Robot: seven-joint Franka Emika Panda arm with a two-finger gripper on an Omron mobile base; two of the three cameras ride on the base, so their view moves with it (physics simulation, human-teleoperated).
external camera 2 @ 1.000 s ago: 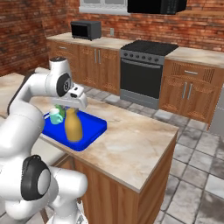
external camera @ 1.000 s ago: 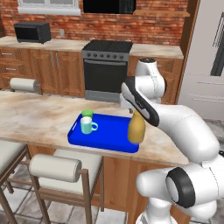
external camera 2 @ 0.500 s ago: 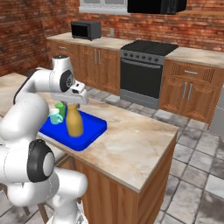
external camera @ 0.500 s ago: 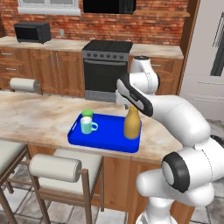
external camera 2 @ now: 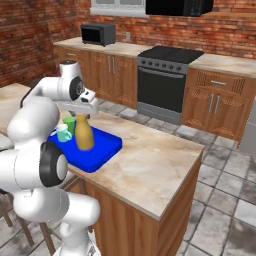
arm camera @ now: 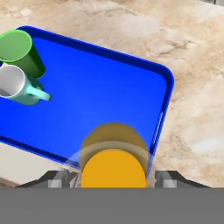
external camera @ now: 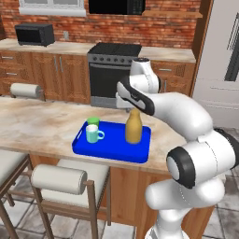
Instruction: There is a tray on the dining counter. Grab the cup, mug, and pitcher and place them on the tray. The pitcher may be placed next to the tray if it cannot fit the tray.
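Note:
On the beige dining counter (external camera: 42, 126) lies the blue tray (external camera: 112, 148) (external camera 2: 102, 152) (arm camera: 100, 100). At its left end stand the green cup (external camera: 93, 121) (arm camera: 19, 50) and the pale teal mug (external camera: 94, 135) (arm camera: 17, 85), close together, handle toward the tray's middle. The mustard pitcher (external camera: 133, 128) (external camera 2: 84, 136) (arm camera: 113, 168) is upright over the tray's right part, its base at or just above the tray floor. My gripper (external camera: 133, 111) (external camera 2: 83, 116) (arm camera: 113, 177) comes down from above, shut on the pitcher's neck, a fingertip on each side.
A stool's padded backrest shows beyond the counter's far left. Padded stools (external camera: 58, 179) stand along the near side. Bare marble (external camera 2: 150, 165) stretches right of the tray. The stove (external camera: 112, 70) and wooden cabinets are across the aisle.
The pitcher has travelled with my gripper from the tray's front right corner leftward and farther in, and it has stayed upright. Cup, mug and tray have stayed put.

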